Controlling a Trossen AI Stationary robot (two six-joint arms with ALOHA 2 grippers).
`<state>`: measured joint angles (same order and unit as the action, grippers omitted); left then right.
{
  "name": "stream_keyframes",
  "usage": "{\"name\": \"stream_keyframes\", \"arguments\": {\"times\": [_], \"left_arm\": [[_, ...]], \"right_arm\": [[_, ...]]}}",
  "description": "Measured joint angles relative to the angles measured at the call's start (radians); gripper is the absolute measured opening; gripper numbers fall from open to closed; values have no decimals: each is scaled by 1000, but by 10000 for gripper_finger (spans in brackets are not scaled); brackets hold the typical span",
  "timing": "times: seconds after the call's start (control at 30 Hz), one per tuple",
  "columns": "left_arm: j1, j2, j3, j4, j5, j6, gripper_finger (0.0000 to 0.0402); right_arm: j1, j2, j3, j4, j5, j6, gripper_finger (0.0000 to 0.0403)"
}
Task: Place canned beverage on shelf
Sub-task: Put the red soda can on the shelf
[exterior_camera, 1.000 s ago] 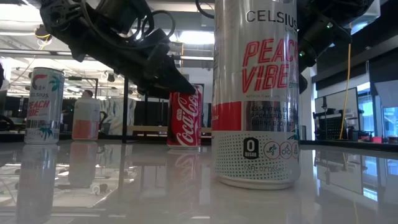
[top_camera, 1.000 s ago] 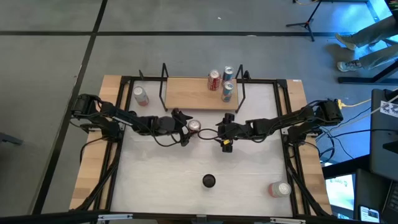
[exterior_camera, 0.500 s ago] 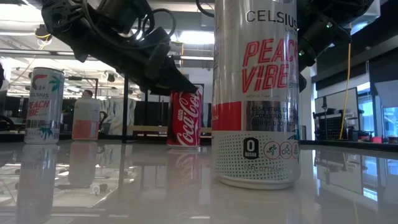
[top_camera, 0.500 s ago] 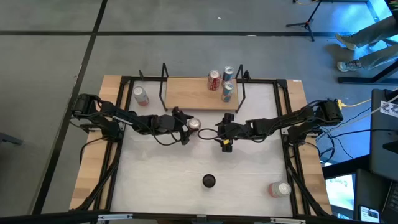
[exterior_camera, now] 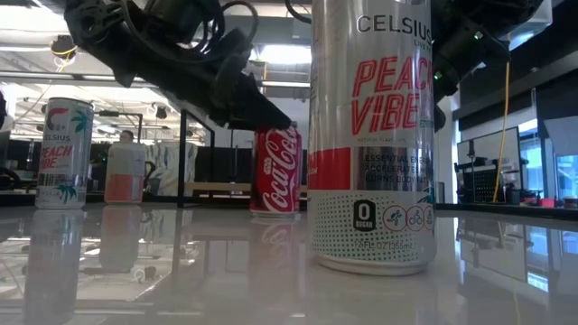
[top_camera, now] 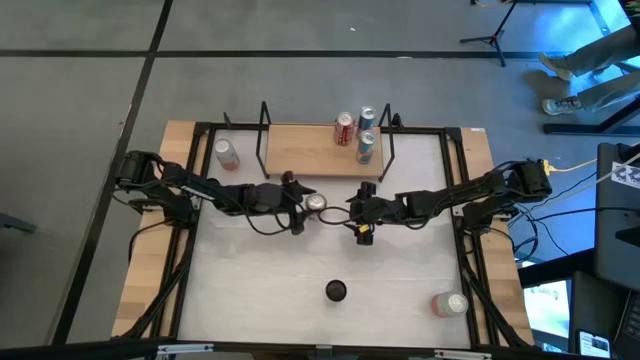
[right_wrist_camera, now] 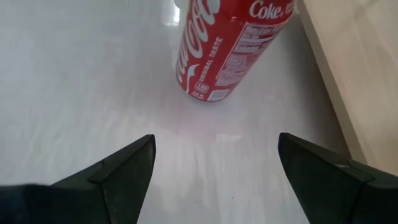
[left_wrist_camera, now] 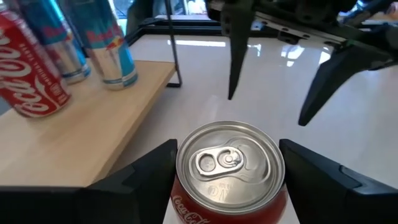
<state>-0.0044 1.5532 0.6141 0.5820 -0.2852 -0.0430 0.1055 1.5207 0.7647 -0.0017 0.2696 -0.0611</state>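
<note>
Both fingers of the left gripper (left_wrist_camera: 227,177) stand one on each side of the red cola can (left_wrist_camera: 229,171), close against it, so the jaws appear to be closed on the can. The right gripper (right_wrist_camera: 214,165) is wide open and holds nothing; it waits near the middle of the table, just beside this can.

The can stands upright on the white table (top_camera: 300,270), just in front of the shelf (top_camera: 305,150). Three other cans (top_camera: 360,132) already stand together at one end of the wooden board.

By judgement, the step in hand is the grasp and the carrying to the shelf; the placing is not yet done. The next move probably calls for lifting the can enough to pass the edge of the board, then bringing it over a free part and setting it down upright.

The left wrist view shows the can's top between the fingers, which the high view shows only very small. The low view shows the can's base at the table surface, but whether it touches cannot be told there.
</note>
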Motion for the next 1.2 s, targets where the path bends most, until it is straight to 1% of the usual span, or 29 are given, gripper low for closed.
{"name": "stream_keyframes", "arguments": {"times": [0.17,0.3,0.4,0.53,0.63,0.83,0.97,1.2], "left_arm": [[0,0,81,-123,-5,42,252],[6,0,151,-236,-10,62,252],[17,0,183,-280,-8,77,252],[41,0,193,-286,45,83,252],[64,-1,196,-276,102,89,252],[112,-2,197,-246,161,98,252],[125,-2,197,-236,175,98,252],[130,-2,197,-236,176,103,252]], "right_arm": [[2,-21,0,-9,-1,-3,337],[33,-55,0,-60,-3,-26,337],[67,-91,0,-79,-1,-18,337],[114,-152,-6,-121,0,18,337],[154,-197,-47,-118,0,28,337],[198,-269,-197,40,-9,29,337],[202,-293,-235,85,-9,30,337],[202,-293,-236,87,72,30,337]]}}
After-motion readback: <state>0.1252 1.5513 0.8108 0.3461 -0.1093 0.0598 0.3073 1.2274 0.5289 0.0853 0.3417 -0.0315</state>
